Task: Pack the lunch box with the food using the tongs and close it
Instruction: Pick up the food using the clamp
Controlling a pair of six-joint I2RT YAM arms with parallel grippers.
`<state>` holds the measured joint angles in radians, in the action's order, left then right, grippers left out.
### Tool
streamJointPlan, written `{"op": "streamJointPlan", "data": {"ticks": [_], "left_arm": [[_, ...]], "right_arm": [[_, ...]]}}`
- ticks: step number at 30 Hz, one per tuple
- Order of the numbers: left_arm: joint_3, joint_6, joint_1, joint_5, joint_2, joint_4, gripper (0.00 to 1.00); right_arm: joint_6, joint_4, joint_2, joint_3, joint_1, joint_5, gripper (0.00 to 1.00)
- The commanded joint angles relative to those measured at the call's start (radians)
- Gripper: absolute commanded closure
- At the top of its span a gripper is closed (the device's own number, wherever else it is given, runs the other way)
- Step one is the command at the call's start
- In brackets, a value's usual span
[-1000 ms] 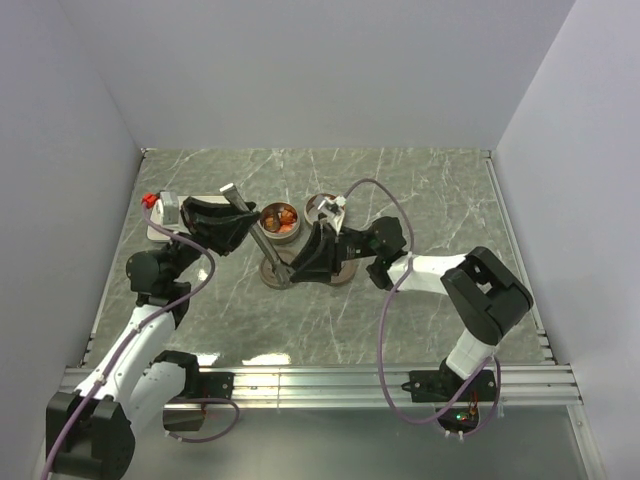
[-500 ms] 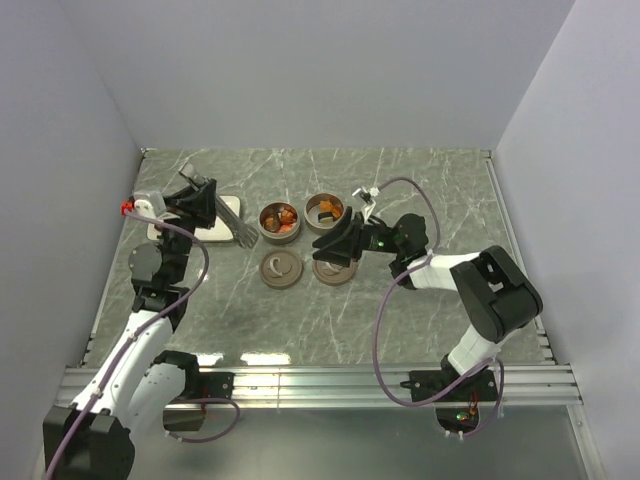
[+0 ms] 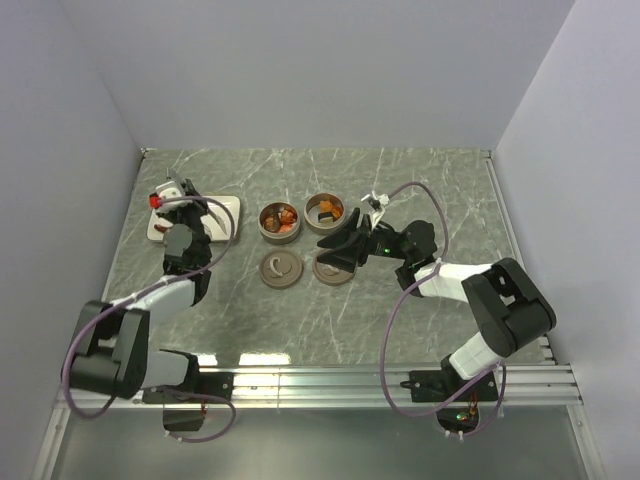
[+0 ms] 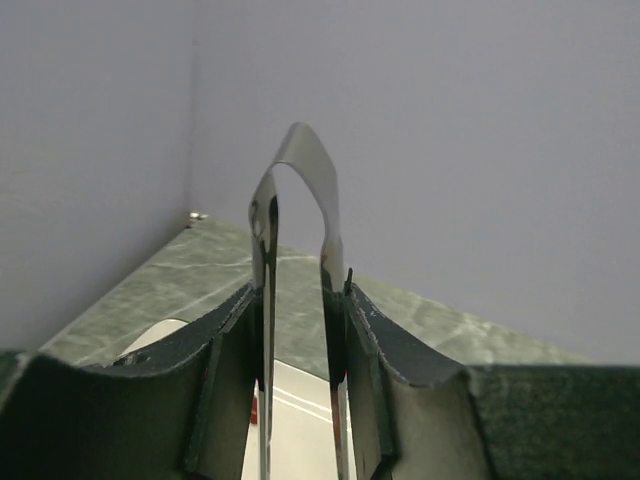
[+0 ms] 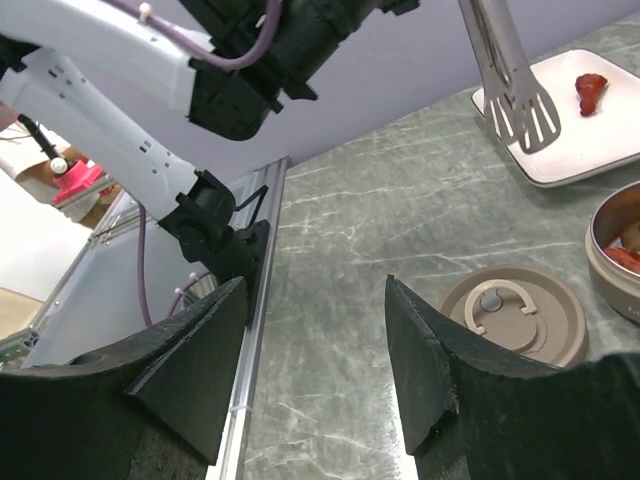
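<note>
The lunch box is two open round tins (image 3: 279, 221) (image 3: 325, 211), each holding red-brown and orange food (image 3: 283, 215). Their tan lids (image 3: 281, 268) (image 3: 333, 271) lie just in front of them. My left gripper (image 3: 186, 208) (image 4: 300, 300) is shut on the metal tongs (image 4: 298, 165), over the white plate (image 3: 226, 209). In the right wrist view the tongs' tips (image 5: 522, 103) hang above the plate (image 5: 585, 155), beside one red food piece (image 5: 590, 90). My right gripper (image 3: 336, 244) (image 5: 315, 350) is open and holds nothing, raised over the right lid.
The left wall stands close to the left of the plate. A metal rail (image 3: 320, 378) runs along the table's near edge. In the right wrist view one lid (image 5: 515, 315) and a tin's rim (image 5: 610, 255) lie right of my fingers, and the left arm (image 5: 110, 65) reaches across above.
My left gripper has swung the tongs away from the tins and lids, leftward to the plate. The right gripper has drawn back to the right and opened wider.
</note>
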<state>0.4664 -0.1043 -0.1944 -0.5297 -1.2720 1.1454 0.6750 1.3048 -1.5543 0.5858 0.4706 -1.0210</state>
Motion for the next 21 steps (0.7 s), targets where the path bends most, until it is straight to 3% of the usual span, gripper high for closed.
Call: {"op": "streamJointPlan", "data": {"ticks": [1,10,21], "left_arm": [[0.084,0.147,-0.008,-0.137,-0.070,0.260,0.58],[0.245,0.287,0.013,-0.213,-0.283,0.413,0.54],[0.354,0.235,0.081,-0.225,-0.414,0.410,0.51]], "right_arm": [[-0.023,0.355,-0.019,0.017,-0.004,0.006,0.36],[0.087,0.455,-0.078,0.085,-0.026,-0.034,0.36],[-0.051,0.243,0.042,0.101,-0.056,-0.025,0.36]]}}
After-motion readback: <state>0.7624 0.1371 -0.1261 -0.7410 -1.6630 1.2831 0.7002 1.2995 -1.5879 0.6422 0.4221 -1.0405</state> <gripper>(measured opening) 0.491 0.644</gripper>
